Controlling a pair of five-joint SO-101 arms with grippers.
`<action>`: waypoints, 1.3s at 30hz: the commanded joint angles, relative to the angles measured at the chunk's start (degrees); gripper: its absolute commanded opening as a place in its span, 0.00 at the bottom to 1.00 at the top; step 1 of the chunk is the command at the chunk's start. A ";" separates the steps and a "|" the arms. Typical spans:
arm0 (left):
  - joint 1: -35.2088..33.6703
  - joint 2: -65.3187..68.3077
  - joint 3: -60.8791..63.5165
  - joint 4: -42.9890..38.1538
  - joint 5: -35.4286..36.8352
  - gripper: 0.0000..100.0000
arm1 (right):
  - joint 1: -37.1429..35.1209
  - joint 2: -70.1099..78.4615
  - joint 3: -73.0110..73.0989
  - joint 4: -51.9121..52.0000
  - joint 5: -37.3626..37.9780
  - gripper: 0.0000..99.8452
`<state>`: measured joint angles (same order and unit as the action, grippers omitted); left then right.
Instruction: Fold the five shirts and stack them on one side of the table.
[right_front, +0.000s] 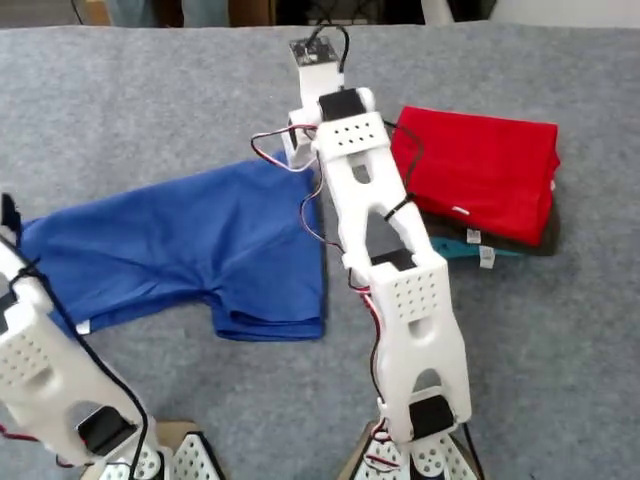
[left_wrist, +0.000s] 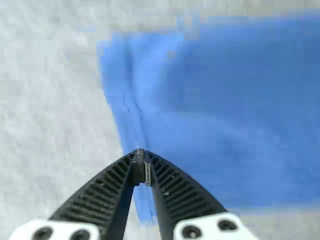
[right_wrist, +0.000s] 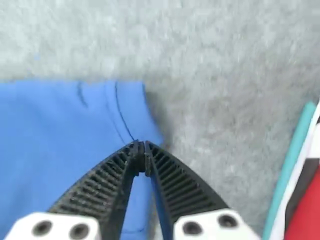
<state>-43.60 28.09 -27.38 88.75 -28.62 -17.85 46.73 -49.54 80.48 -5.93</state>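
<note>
A blue shirt (right_front: 200, 250) lies spread on the grey table (right_front: 150, 100), left of centre, with its lower edge folded over. My right gripper (right_front: 297, 150) sits at the shirt's far right corner. In the right wrist view it (right_wrist: 140, 151) is shut on the hem of the blue shirt (right_wrist: 60, 135). My left gripper (right_front: 8, 215) is at the shirt's left end. In the left wrist view it (left_wrist: 140, 166) is shut on the seam at the edge of the blue shirt (left_wrist: 225, 115).
A stack of folded shirts lies at the right: a red one (right_front: 480, 170) on top, a dark one (right_front: 540, 235) and a teal one (right_front: 470, 250) under it. The stack's edge (right_wrist: 295, 165) shows beside my right gripper. The right arm (right_front: 400, 280) stretches over the table's middle.
</note>
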 joint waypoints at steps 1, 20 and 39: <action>0.84 6.15 -7.60 -5.27 1.14 0.03 | 0.44 -2.24 -3.47 -2.73 -0.70 0.01; 0.04 35.69 -38.55 -1.32 0.70 0.03 | 1.32 14.02 -8.66 -8.26 -0.62 0.01; -4.18 33.85 -63.96 12.22 0.79 0.03 | -3.34 -7.96 -9.10 20.84 13.98 0.01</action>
<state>-45.98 64.48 -88.48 100.53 -27.91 -17.58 51.03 -70.81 100.88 4.62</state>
